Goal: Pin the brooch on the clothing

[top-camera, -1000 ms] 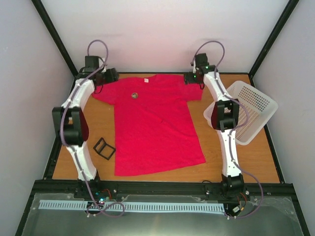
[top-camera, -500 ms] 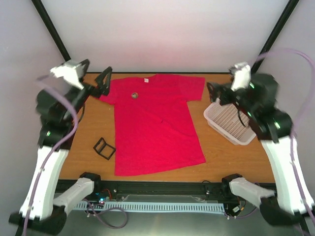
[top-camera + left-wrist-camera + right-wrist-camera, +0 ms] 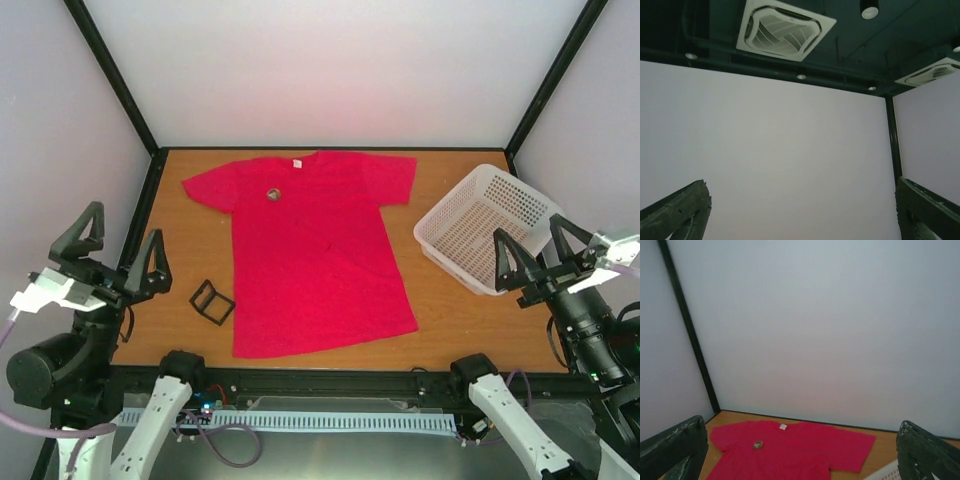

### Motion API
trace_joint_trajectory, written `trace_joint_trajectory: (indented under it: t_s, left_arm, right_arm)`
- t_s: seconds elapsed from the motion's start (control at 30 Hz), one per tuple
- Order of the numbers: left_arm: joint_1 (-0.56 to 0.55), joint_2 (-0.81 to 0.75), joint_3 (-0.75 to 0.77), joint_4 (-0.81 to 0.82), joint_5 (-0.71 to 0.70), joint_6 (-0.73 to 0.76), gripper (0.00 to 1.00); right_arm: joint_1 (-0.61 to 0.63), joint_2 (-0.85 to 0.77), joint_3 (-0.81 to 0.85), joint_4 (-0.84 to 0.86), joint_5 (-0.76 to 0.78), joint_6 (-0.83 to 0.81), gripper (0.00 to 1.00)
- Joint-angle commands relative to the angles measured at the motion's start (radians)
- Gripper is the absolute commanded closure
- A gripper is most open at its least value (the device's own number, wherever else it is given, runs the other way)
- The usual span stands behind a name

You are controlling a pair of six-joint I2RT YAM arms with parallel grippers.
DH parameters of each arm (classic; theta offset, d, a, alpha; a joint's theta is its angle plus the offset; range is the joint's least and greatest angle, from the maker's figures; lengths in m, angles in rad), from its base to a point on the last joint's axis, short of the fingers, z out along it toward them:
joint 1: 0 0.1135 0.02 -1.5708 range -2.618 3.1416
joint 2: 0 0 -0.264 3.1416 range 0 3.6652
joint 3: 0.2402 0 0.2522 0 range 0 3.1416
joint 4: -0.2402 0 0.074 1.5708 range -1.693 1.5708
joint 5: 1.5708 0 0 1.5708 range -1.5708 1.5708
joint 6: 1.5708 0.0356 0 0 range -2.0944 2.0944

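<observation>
The red T-shirt [image 3: 310, 250] lies flat on the wooden table, neck toward the far wall. The small round brooch [image 3: 274, 193] sits on its chest, left of the white neck label. The right wrist view also shows the shirt [image 3: 800, 452] and the brooch [image 3: 758, 444] on it. My left gripper [image 3: 118, 248] is open and empty, raised near the table's left front, well away from the shirt. My right gripper [image 3: 534, 252] is open and empty, raised at the right front by the basket. The left wrist view shows only wall, ceiling and its own fingers [image 3: 685, 205].
A white perforated basket [image 3: 485, 225] stands tilted at the right of the table. A small black frame-like case [image 3: 212, 302] lies left of the shirt's lower edge. White walls with black corner posts enclose the table.
Both arms have pulled back from the shirt's far shoulders to the near side and risen. The shirt and the brooch lie as before.
</observation>
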Motion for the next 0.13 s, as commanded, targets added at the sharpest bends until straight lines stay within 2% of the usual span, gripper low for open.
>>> trace_joint_trajectory:
  t_s: [0.0, 0.1]
  left_arm:
    - [0.001, -0.010, -0.001, 0.032, -0.068, 0.023, 0.00]
    - [0.001, 0.026, 0.036, -0.003, -0.060, 0.034, 0.00]
  right_arm:
    - [0.002, 0.020, 0.012, -0.080, 0.140, 0.052, 0.00]
    - [0.004, 0.030, 0.027, -0.096, 0.185, 0.074, 0.00]
